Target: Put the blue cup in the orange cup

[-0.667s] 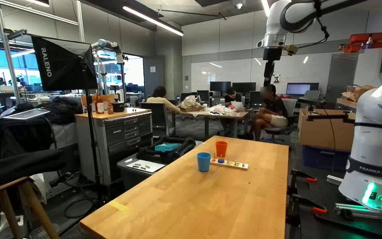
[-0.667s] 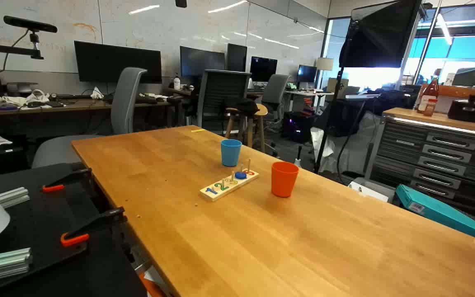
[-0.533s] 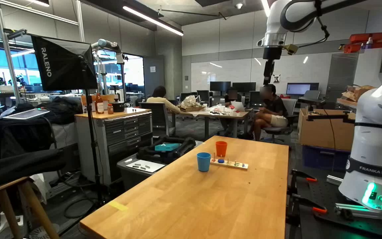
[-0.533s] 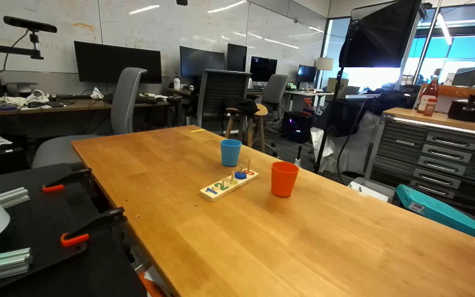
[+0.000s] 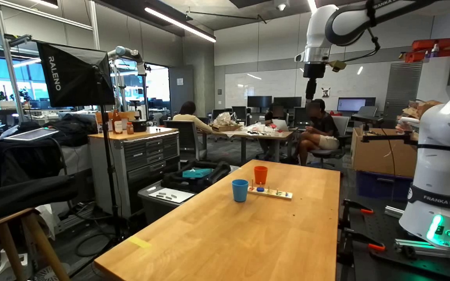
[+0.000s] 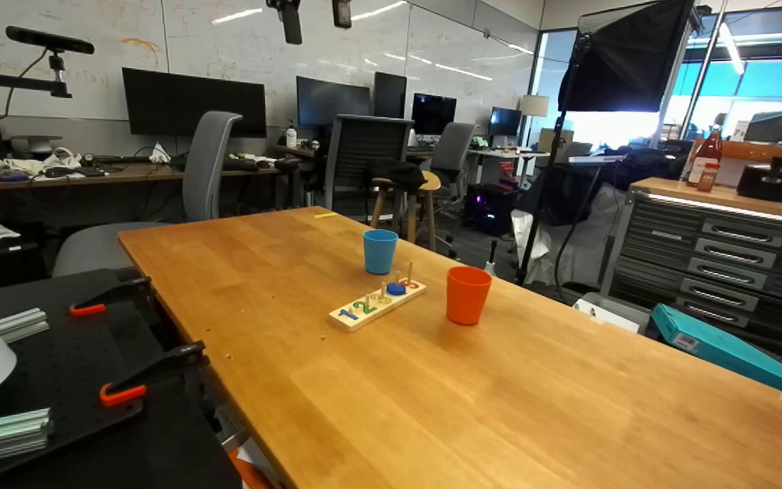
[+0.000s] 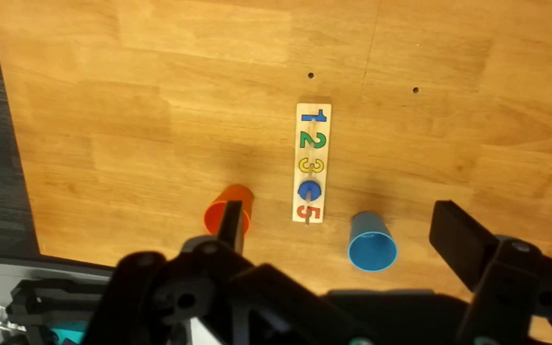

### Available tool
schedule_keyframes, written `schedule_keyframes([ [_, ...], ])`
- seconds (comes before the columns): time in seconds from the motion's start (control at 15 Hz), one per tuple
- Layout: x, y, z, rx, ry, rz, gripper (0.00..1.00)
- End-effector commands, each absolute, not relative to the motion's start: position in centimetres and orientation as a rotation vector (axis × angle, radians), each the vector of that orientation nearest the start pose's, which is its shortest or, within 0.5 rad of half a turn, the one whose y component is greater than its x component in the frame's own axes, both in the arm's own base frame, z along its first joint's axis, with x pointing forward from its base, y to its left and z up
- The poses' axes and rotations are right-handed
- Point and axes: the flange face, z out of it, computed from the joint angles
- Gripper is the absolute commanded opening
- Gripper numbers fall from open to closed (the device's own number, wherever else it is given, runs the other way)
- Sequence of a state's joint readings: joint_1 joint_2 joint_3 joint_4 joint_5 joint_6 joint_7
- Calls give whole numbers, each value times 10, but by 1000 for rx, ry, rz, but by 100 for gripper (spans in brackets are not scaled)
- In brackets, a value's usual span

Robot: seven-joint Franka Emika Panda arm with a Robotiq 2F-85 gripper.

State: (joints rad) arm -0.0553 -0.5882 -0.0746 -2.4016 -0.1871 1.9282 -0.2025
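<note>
The blue cup [image 5: 240, 190] stands upright and empty on the wooden table, also seen in an exterior view [image 6: 380, 252] and the wrist view [image 7: 373, 251]. The orange cup [image 5: 261, 175] stands upright, apart from it, with a number board between them; it shows in an exterior view [image 6: 468, 295] too. In the wrist view the orange cup [image 7: 214, 216] is partly hidden behind the left finger. My gripper [image 7: 338, 206] is open and empty, high above the table. The blue cup appears between its fingers, far below. The gripper also shows in both exterior views [image 5: 310, 91] [image 6: 317, 20].
A wooden number board [image 7: 311, 155] with upright pegs and a blue ring lies between the cups. The table [image 6: 567, 407] has clamps [image 6: 123, 394] along the robot's side. A grey bin [image 5: 147, 199] stands beside the table's far long edge.
My gripper has moved left and slightly down in an exterior view; both fingertips now show at the top of an exterior view. The cups and board have not moved.
</note>
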Motion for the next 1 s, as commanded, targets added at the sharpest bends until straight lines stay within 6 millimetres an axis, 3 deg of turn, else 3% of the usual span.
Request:
schedule_keyframes([
  [0.0, 424, -5, 479, -3300, -391, -142, 100],
  [0.13, 451, 26, 443, -3300, -469, -132, 100],
  [0.33, 491, 55, 387, -3296, -504, -115, 100],
  [0.67, 557, 65, 305, -3344, -467, -36, 100],
  [0.93, 597, 63, 257, -3383, -407, -22, 100],
])
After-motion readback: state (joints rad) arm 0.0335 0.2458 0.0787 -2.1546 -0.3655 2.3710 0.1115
